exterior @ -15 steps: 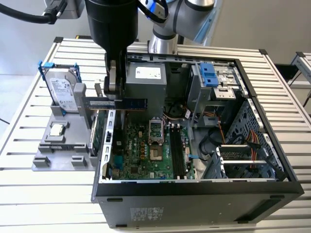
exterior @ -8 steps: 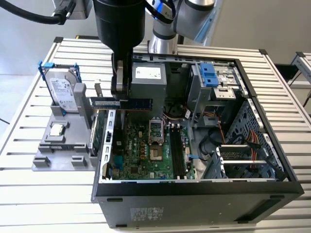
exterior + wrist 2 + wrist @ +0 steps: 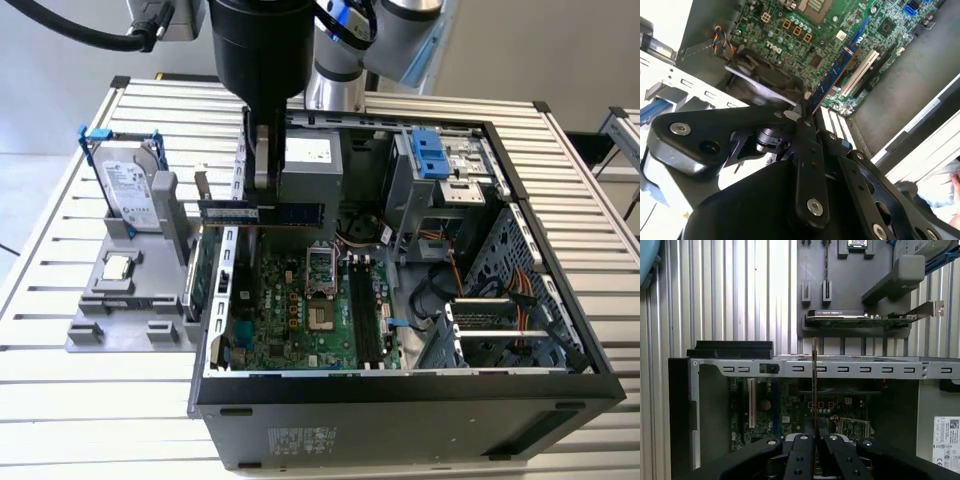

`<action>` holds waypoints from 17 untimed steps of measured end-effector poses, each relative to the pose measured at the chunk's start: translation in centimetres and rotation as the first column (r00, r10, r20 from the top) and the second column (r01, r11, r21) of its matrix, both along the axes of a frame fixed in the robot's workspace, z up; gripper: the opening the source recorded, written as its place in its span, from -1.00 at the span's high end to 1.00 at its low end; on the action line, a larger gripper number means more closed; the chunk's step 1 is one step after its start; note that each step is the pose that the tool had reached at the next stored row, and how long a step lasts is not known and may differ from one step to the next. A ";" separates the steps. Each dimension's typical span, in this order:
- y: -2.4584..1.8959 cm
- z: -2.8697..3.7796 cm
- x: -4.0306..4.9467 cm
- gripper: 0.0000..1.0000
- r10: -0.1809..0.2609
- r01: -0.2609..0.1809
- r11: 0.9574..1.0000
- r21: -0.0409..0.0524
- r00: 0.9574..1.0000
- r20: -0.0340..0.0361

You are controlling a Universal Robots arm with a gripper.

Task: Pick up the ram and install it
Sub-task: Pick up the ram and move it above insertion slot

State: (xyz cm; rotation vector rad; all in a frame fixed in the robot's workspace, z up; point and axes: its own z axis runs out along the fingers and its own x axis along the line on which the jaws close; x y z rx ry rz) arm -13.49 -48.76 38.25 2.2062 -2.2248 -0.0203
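One stick, in hand: the hand [image 3: 262,190] is clamped shut on the ram [image 3: 300,213], which reads edge-on between the pads in the first wrist view. The ram hangs right under the hand and sticks out either side, in the air over the rear edge of the open PC case [image 3: 560,380]. Pickup looks done, install isn't. The black memory slots [image 3: 362,315] on the motherboard [image 3: 285,335] sit below the hand and well apart, and look empty. The gray parts fixture [image 3: 120,315] sits on the counter [image 3: 100,400], lower and off to one side.
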 end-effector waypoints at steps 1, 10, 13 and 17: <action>0.00 0.00 0.14 1.00 0.000 0.000 1.000 0.000 1.000 0.000; 0.00 0.00 1.36 1.00 0.000 0.000 1.000 0.000 1.000 0.000; 0.00 0.00 1.76 1.00 0.000 0.000 1.000 0.000 1.000 0.000; 0.00 0.00 2.26 1.00 0.000 0.000 1.000 0.000 1.000 0.000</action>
